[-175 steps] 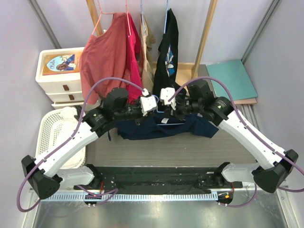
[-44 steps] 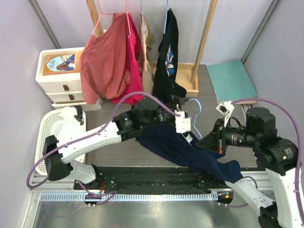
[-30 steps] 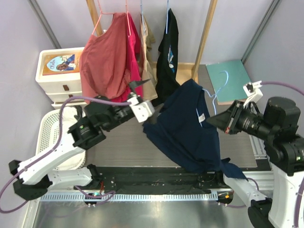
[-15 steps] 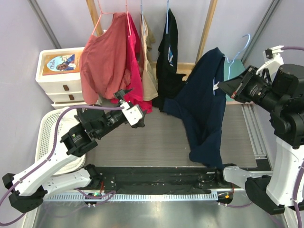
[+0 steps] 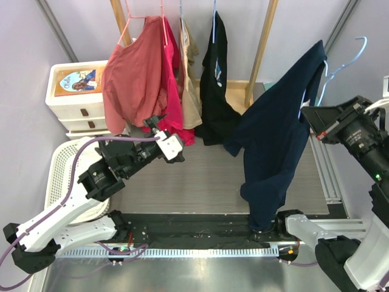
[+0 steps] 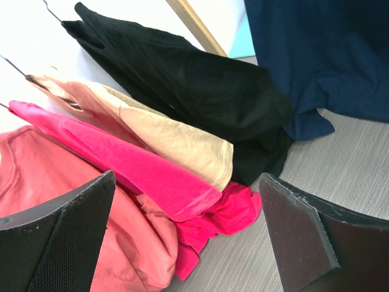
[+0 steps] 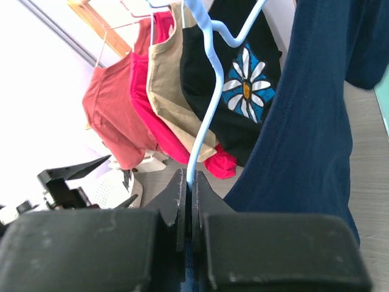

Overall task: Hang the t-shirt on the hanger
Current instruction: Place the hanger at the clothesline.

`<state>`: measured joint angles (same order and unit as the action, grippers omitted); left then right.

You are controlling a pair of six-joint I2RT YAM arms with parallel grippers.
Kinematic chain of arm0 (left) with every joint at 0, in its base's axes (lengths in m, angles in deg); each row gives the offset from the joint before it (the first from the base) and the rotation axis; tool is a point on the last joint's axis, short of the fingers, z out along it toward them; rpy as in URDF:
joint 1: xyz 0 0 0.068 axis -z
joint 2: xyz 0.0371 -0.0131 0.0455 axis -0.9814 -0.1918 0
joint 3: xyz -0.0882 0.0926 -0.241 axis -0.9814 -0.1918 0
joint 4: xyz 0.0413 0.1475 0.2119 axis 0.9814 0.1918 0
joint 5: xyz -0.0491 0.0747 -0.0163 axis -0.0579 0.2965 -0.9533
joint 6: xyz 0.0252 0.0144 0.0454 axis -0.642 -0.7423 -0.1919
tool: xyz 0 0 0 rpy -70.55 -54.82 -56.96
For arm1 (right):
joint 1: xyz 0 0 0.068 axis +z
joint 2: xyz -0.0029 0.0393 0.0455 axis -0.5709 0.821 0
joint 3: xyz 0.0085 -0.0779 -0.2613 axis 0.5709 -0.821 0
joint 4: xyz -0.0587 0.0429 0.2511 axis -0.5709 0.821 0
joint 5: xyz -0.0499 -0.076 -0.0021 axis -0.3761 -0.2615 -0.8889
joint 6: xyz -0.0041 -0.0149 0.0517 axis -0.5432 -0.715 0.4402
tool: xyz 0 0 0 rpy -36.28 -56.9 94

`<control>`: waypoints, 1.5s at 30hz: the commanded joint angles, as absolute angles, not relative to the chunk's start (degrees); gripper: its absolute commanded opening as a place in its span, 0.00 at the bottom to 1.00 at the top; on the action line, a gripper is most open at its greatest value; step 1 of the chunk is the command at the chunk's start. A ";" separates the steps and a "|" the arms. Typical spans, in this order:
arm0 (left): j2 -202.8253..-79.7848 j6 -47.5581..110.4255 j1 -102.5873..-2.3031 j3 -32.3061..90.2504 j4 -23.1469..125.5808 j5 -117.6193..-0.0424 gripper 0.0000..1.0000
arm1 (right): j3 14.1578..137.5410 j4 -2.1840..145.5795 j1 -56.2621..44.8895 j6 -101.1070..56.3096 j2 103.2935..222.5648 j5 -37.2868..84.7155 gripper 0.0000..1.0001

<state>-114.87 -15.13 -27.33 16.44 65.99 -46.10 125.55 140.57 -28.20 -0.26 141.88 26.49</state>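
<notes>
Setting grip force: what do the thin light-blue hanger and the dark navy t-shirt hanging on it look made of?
The thin light-blue hanger: smooth bent rod, evenly coloured, probably coated metal wire, possibly plastic. The dark navy short-sleeved t-shirt: soft matte cloth, likely cotton knit; it drapes in loose folds.

Red shirt (image 5: 130, 79), black daisy shirt (image 5: 216, 79), white drawers (image 5: 73, 115), laundry basket (image 5: 58, 170)

Left arm (image 5: 61, 210) reaches forward from its base at the bottom left, elbow bent, wrist tipped up toward the rear, left gripper (image 6: 187, 182) splayed wide. Right arm (image 5: 358, 134) rears high on the right, right gripper (image 7: 189, 177) pinched tight.
</notes>
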 commanded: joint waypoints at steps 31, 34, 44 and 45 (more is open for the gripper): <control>-111.43 -13.90 -27.53 13.14 66.42 -46.44 1.00 | 149.54 104.78 -32.17 0.49 188.26 49.02 0.01; -110.64 -13.72 -27.79 12.53 66.85 -45.83 1.00 | 151.12 99.51 -34.10 3.56 191.35 50.70 0.01; -109.06 -12.67 -28.93 11.12 68.53 -45.38 1.00 | 151.91 91.67 -34.11 4.72 199.71 51.75 0.01; -108.88 -12.58 -28.93 10.77 68.61 -45.30 1.00 | 151.83 91.41 -34.02 4.02 199.71 51.50 0.01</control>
